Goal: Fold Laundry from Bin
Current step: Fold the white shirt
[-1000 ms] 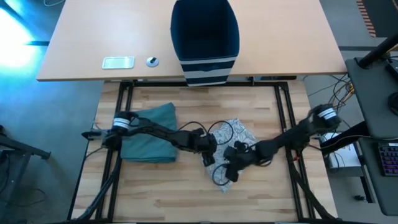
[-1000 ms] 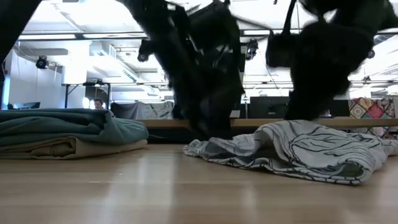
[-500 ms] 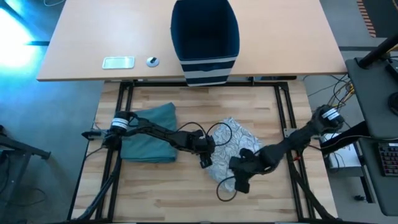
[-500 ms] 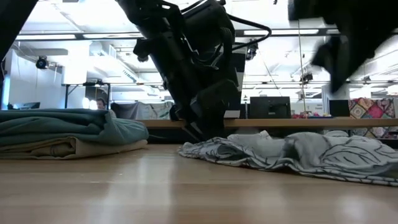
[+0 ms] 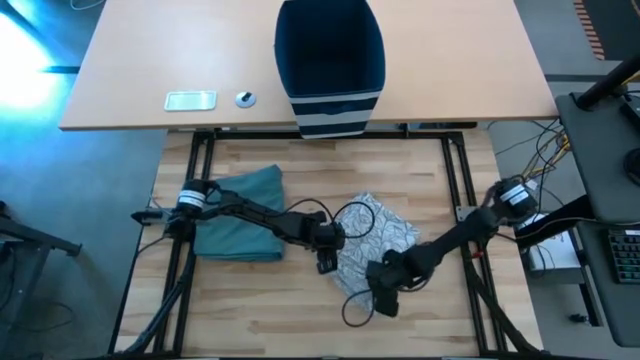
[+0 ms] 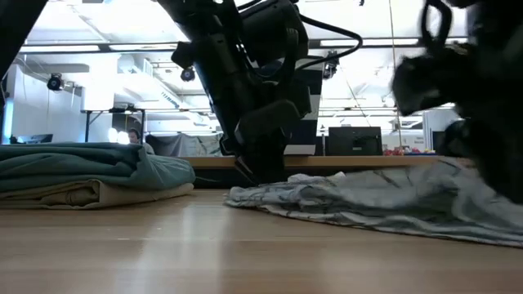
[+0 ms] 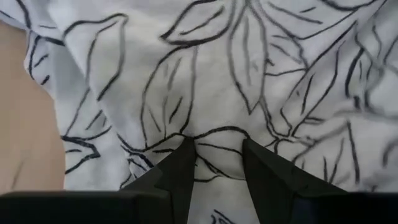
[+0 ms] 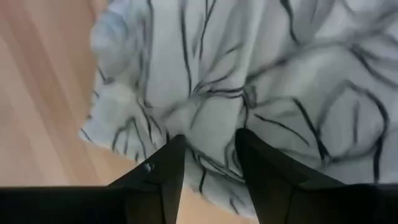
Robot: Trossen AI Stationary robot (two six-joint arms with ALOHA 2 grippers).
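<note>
currently the step in hand is spreading a grey leaf-print garment (image 5: pixel 375 232) flat at the middle of the wooden tabletop (image 5: pixel 260 320). left gripper (image 5: pixel 326 253) and right gripper (image 5: pixel 382 293) each pinch its near edge. next, probably draw the edge taut and fold. bin (image 5: pixel 330 60) stands beyond the far edge.

Soft, matt leaf-print cloth (image 5: pixel 375 240) lies crumpled on smooth, faintly glossy wood table (image 5: pixel 280 310); the folded teal cloth (image 5: pixel 240 228) looks thicker.
</note>
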